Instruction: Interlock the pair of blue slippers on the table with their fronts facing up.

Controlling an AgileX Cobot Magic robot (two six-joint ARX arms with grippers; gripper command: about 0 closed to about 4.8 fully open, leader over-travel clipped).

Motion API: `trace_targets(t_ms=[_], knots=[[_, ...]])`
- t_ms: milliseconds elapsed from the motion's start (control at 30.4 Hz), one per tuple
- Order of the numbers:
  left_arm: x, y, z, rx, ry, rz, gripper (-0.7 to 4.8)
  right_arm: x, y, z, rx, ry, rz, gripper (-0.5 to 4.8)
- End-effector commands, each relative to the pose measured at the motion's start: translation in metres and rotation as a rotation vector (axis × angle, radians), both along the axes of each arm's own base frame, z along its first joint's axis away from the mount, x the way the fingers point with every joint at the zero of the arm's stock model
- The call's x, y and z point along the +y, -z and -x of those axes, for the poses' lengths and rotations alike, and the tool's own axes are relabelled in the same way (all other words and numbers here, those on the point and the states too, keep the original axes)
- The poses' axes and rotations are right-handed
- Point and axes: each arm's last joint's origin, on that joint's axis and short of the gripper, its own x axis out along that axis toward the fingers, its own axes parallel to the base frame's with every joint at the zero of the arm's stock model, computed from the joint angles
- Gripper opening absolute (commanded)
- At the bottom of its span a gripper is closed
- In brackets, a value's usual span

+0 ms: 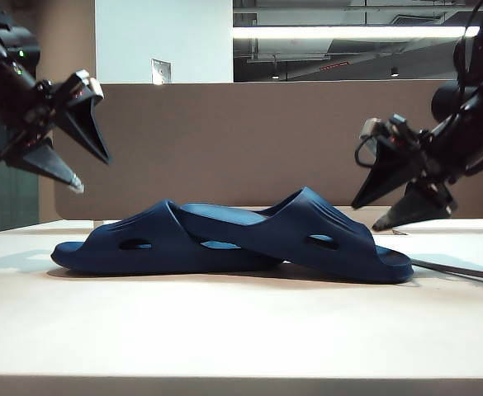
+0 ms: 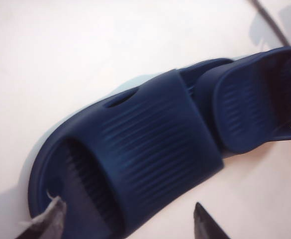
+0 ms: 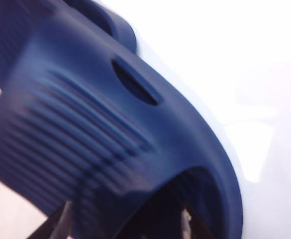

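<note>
Blue slippers [image 1: 233, 239], two matching dark navy moulded foam slides with ribbed straps and oval side holes, lie at the centre of the exterior frame on the flat white matte table [image 1: 224, 330]. They are interlocked: the heel of the right-hand slide is tucked under the strap of the left-hand one, straps upward, open toes pointing outward to each side. No containers in view. Left gripper [image 1: 82, 161] hangs in the upper left of the frame, clear of the slippers, fingers spread apart, nothing held. Right gripper [image 1: 369, 214] sits at mid-right, just above and beside the right slide's toe, fingers parted, not gripping. Behind stands a brown-grey partition panel [image 1: 249, 140].
</note>
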Motion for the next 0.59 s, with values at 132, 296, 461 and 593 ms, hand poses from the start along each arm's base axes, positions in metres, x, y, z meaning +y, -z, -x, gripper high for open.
trace_targets(t_ms=[132,296,461,593], knots=[[0.0,-0.042,0.016,-0.139,0.002,0.07,3.32,-0.006,-0.052,0.013,-0.16,0.011,-0.059,2.66],[-0.001,-0.08,0.031,-0.294,-0.023,0.123,3.32,-0.02,-0.117,0.041,-0.358,0.074,-0.077,2.66],[0.0,-0.11,0.047,-0.415,-0.063,0.128,3.25,-0.052,-0.186,0.081,-0.592,0.338,-0.046,2.66],[0.001,-0.122,0.057,-0.46,-0.08,0.109,3.06,-0.075,-0.226,0.12,-0.763,0.571,0.024,2.65]])
